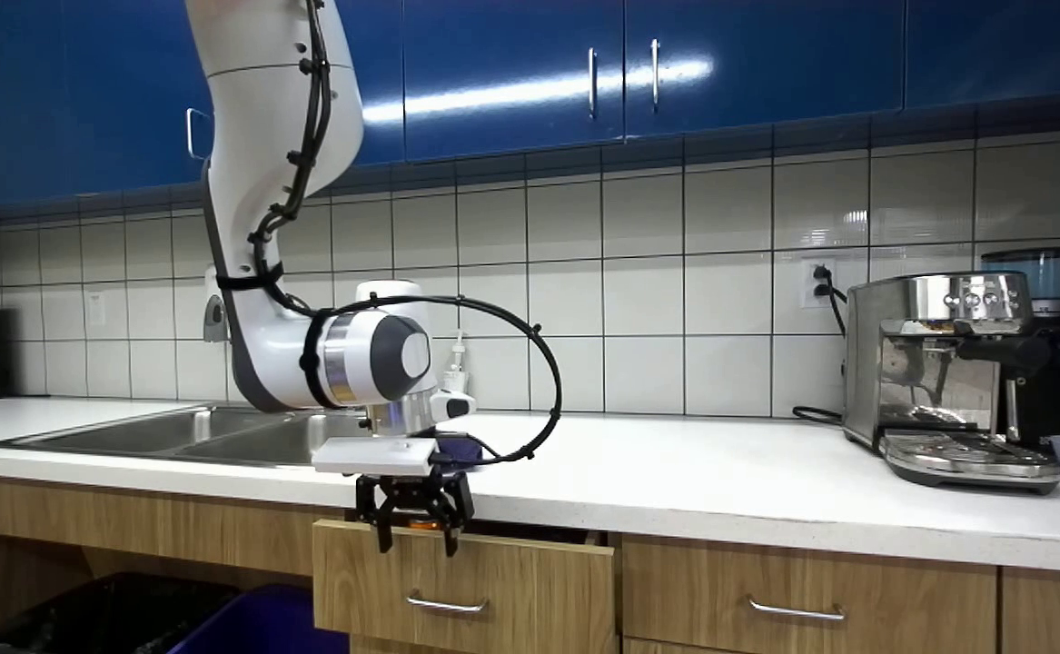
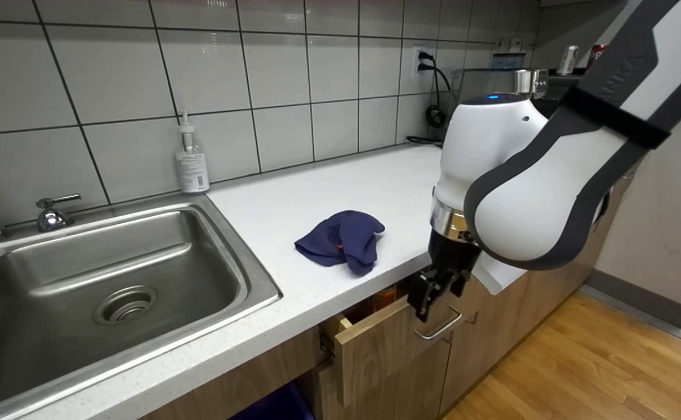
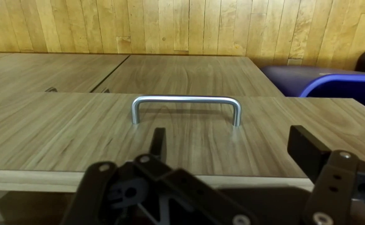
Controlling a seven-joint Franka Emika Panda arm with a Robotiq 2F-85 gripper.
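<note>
Wrist view: gripper (image 3: 227, 140) spread and empty near the drawer (image 3: 60, 134), whose handle (image 3: 185, 99) (likely stiff, slick) seems best grasped mid-bar.

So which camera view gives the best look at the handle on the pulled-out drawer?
The wrist view: the metal bar handle sits near the middle, large and unobstructed, both bent ends plain against the drawer front. Both exterior views show it too, but much smaller.
</note>
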